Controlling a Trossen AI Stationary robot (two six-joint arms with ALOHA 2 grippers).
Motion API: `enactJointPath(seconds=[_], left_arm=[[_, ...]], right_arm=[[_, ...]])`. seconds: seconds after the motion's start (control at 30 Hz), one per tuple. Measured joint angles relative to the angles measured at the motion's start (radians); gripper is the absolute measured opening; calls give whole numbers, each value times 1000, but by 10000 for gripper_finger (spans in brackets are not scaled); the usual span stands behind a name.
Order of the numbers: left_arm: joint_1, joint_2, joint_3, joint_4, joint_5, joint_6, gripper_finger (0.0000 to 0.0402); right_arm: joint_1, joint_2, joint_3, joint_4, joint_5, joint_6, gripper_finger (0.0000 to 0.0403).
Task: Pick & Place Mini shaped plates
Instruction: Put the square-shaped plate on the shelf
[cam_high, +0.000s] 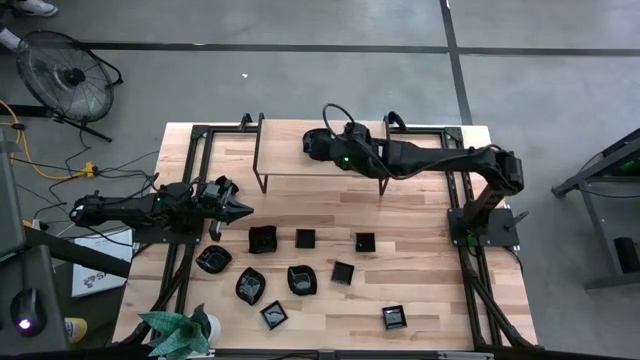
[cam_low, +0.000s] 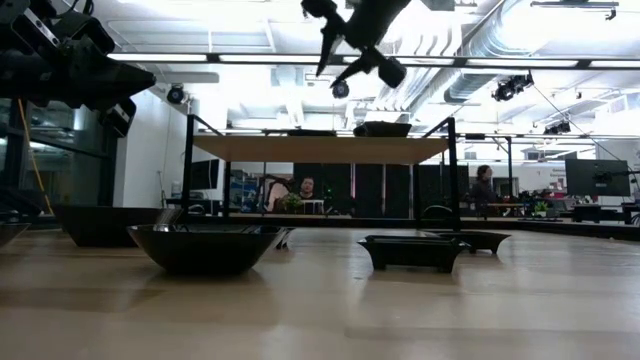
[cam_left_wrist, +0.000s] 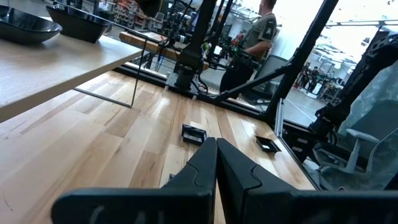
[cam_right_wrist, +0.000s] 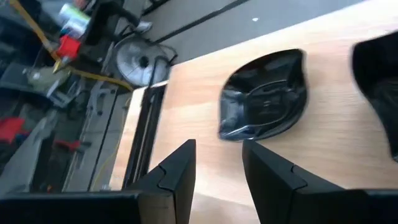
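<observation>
right gripper (cam_right_wrist: 217, 168) over shelf (cam_high: 290, 160), jaws parted, empty | leaf-shaped plate (cam_right_wrist: 264, 102) just ahead, long axis crosswise; left gripper (cam_high: 238, 209) shut, empty, waiting

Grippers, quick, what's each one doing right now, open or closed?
Left gripper: closed, holding nothing.
Right gripper: open, empty, above a leaf-shaped plate on the shelf.

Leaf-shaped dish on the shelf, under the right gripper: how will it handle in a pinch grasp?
The leaf-shaped dish looks glossy, so probably slippery. Its form reads stiff, likely brittle if dropped. Shallow and low, so unlikely to tip; a push would probably slide it. The right gripper hovers open.
</observation>
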Motion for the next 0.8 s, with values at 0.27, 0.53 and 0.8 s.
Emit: enactJointPath(seconds=[0.27, 0.53, 0.8], left_arm=[[0, 0, 0, 0, 0, 0, 1], [0, 0, 0, 0, 0, 0, 1], [0, 0, 0, 0, 0, 0, 1]], right_arm=[[49, -66, 0, -2, -4, -181, 126], [96, -150, -26, -47, -50, -364, 126], [141, -273, -154, -119, -111, -461, 126]])
